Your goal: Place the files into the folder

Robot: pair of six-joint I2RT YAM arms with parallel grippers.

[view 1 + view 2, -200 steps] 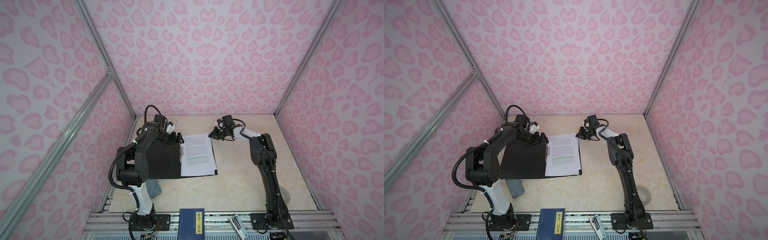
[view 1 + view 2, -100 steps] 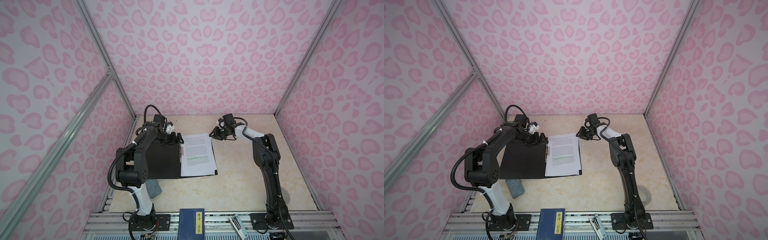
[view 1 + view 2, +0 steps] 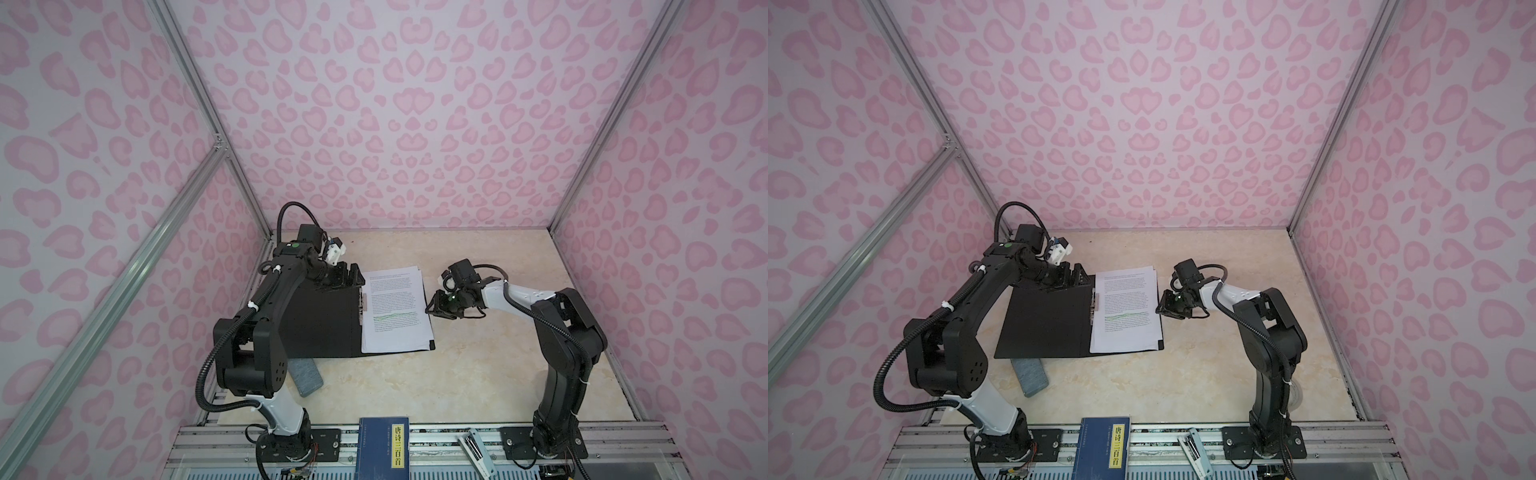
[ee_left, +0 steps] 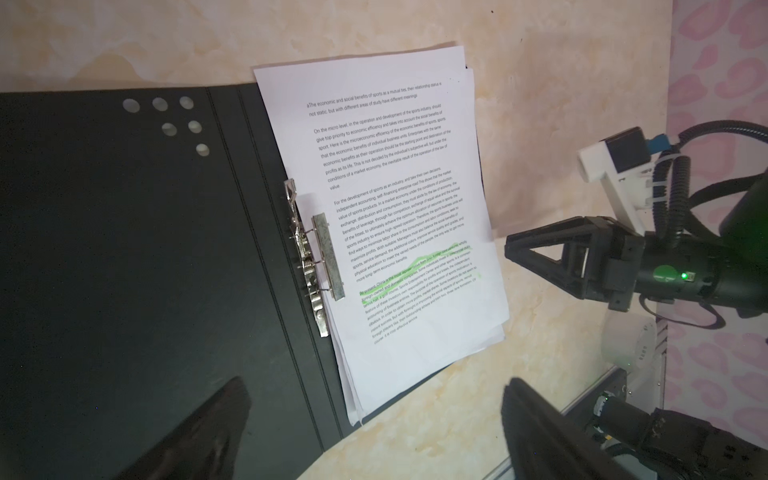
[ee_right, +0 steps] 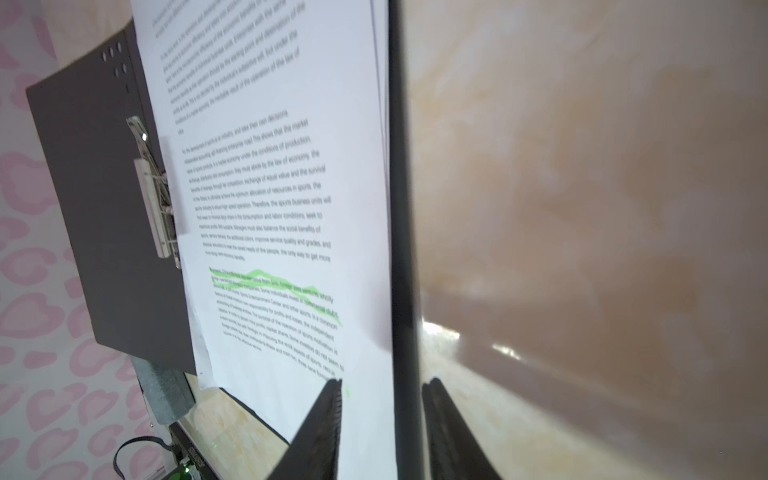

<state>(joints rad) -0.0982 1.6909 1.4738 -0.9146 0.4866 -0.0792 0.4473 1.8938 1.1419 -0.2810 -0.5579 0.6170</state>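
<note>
The folder (image 3: 324,324) (image 3: 1046,324) lies open on the table with its black inside up and its metal clip (image 4: 316,257) by the spine. The files (image 3: 395,311) (image 3: 1125,307), a small stack of white printed sheets with green highlighting, rest on its right half beside the clip. My left gripper (image 3: 347,276) (image 4: 374,432) hovers wide open over the folder's far edge near the spine, holding nothing. My right gripper (image 3: 432,309) (image 5: 382,382) sits at the files' right edge, jaws apart. One finger is over the paper and the other over the table, with the folder's edge between them.
A grey block (image 3: 305,374) lies partly under the folder's near left edge. A dark blue book (image 3: 384,446) with a yellow label and a small stapler (image 3: 476,451) sit on the front rail. A white roll (image 3: 1293,390) lies by the right arm. Pink walls enclose the table.
My right gripper has slid from the files' far right corner toward the front along their right edge, and its jaws have parted. The left arm has risen a little; the folder and files stay put.
</note>
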